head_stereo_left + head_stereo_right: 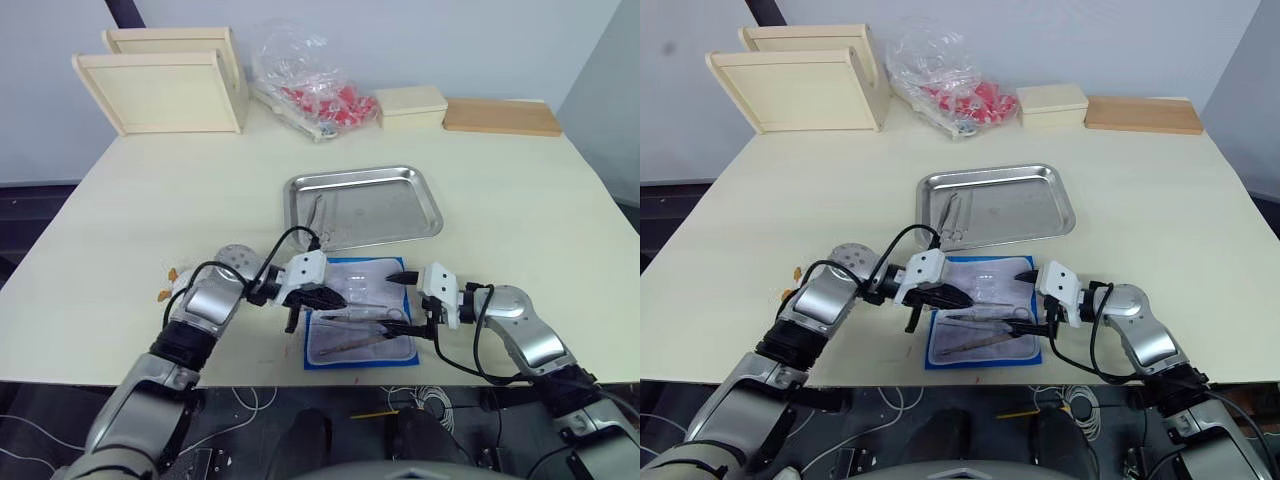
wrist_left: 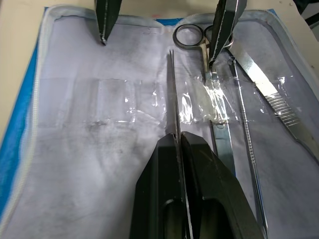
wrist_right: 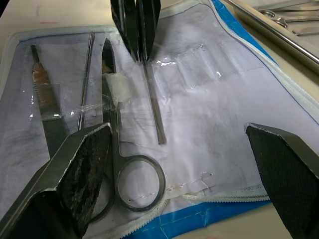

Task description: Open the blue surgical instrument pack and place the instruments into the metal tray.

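Right now the blue surgical instrument pack (image 1: pixel 361 312) lies open flat at the near edge of my table (image 1: pixel 520 210), pale lining up, just in front of the metal tray (image 1: pixel 362 206). Inside the pack I see ring-handled scissors (image 3: pixel 115 144), a thin probe (image 3: pixel 85 82), a flat serrated tool (image 3: pixel 44 107) and a slim straight instrument (image 3: pixel 152 102). My left gripper (image 2: pixel 178 149) is over the pack's left part, fingers closed on that slim straight instrument, which sticks out ahead of the fingertips across the lining. My right gripper (image 3: pixel 182 149) hovers over the pack's right end, fingers spread wide, holding nothing; one finger is above the scissors' ring handles. The tray sits mid-table, touching or almost touching the pack's far edge, and already has a couple of instruments (image 1: pixel 948 218) lying at its left side. Farther back: two pale wooden framed trays (image 1: pixel 165 85) at the left rear, a clear plastic bag of red items (image 1: pixel 310 85) in the middle, a small pale box (image 1: pixel 411 105) and a flat wooden board (image 1: pixel 502 116) to the right rear.
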### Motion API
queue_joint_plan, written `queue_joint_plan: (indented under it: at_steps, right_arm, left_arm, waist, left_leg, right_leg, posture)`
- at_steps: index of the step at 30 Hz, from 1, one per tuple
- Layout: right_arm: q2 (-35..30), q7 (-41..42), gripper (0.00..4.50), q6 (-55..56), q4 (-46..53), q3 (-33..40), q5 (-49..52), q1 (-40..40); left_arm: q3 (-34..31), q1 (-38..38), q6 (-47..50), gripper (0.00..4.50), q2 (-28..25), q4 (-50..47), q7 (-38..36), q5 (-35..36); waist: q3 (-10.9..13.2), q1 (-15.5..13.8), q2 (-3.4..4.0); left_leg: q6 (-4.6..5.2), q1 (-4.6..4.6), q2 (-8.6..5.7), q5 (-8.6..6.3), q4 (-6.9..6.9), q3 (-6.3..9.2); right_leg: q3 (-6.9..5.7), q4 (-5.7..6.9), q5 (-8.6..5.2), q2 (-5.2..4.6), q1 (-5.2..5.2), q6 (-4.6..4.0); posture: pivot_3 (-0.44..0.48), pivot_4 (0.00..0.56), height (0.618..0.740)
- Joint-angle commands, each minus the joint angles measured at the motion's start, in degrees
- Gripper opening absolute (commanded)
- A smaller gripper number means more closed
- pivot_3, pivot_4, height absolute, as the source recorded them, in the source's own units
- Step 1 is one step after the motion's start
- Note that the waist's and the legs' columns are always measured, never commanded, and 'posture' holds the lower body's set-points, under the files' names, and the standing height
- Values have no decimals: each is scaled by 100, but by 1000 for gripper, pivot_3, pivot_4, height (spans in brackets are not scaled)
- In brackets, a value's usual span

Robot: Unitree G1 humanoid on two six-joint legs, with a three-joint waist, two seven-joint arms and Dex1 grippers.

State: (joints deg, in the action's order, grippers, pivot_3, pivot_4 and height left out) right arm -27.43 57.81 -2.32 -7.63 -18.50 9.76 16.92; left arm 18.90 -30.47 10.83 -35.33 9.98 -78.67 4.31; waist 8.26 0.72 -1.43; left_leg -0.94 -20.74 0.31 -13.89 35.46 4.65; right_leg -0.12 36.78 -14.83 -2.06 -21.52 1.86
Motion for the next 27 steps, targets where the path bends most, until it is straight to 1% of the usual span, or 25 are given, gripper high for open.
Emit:
queue_joint_plan:
  at_steps: [1,5,10,27]
  right_arm:
    - [-145,-200,4500,-341,-727,-308,-618,-361]
    - [-137,-203,4500,-336,-733,-308,-620,-365]
    - [-145,-230,4500,-330,-730,-304,-615,-385]
    - [-137,-167,4500,-290,-824,-337,-624,-333]
  left_arm:
    - [52,-170,480,12,-183,-535,-23,-51]
    - [137,-232,899,12,-350,-812,-73,-111]
    - [96,-247,1472,12,-693,-1324,-146,5]
    - [-112,30,1717,12,-1502,-1709,-203,292]
  waist:
    - [1,7,1]
    - [3,11,1]
    - [7,17,-1]
    - [9,17,1]
  left_leg:
    - [0,0,1,0,0,0]
    - [0,0,2,0,-1,0]
    - [0,-1,3,0,-2,0]
    - [0,0,5,0,-3,-2]
  right_leg:
    - [0,0,0,2,-1,0]
    - [1,0,-1,5,-1,-1]
    - [1,0,-10,6,-2,-17]
    - [3,0,-11,6,-3,-19]
  posture:
    - [0,150,740]
    - [0,150,740]
    - [0,150,740]
    - [0,150,740]
